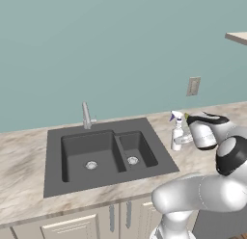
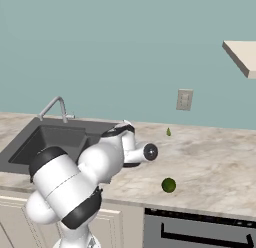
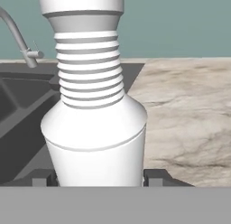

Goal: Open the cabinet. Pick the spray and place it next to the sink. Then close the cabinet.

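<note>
The small white plastic spray bottle with ribbed neck (image 1: 177, 137) stands upright on the marbled stone tabletop (image 1: 29, 161), just right of the dark grey double-basin sink (image 1: 103, 153). The tool (image 3: 100, 178) grips its body, jaws not yet released. Remaining, by judgement: release, close cabinet.

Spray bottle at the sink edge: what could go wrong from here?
1. The spray bottle stands upright between the jaws, close to the sink rim; a sideways nudge on release could tip it into the small basin.
2. The cabinet doors below already look shut, so the closing step may need checking.
3. A lime lies on the counter near the arm's retreat path.
</note>
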{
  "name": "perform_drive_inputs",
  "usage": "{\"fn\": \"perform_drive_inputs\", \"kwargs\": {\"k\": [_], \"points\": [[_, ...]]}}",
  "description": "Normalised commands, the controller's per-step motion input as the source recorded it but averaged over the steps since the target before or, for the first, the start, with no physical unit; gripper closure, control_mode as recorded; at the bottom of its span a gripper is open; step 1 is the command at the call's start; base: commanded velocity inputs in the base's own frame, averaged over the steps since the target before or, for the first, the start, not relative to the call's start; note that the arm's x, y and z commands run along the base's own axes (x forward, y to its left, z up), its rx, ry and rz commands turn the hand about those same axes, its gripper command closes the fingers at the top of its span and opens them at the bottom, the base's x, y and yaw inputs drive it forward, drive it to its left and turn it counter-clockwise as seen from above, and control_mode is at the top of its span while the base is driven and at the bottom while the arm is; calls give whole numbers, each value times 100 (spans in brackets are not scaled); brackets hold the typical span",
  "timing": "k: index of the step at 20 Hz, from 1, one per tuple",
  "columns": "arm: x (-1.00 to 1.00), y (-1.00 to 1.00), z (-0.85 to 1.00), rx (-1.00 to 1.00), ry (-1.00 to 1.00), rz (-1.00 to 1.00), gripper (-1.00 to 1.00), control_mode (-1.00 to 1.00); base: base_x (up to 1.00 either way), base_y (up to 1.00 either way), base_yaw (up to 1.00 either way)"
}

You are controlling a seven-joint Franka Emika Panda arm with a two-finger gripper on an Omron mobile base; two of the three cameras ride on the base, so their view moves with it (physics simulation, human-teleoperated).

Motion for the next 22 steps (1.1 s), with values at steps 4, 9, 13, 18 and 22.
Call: {"fn": "perform_drive_inputs", "kwargs": {"k": [4,9,13,18,22], "points": [[0,0,-23,-2,-2,0,100,-100,0,0,0],[0,0,-7,-1,-7,1,100,-100,0,0,0],[0,0,0,0,-15,1,100,-100,0,0,0],[0,0,0,-4,-2,0,100,-100,0,0,0],[0,0,0,-10,1,0,100,-100,0,0,0]]}}
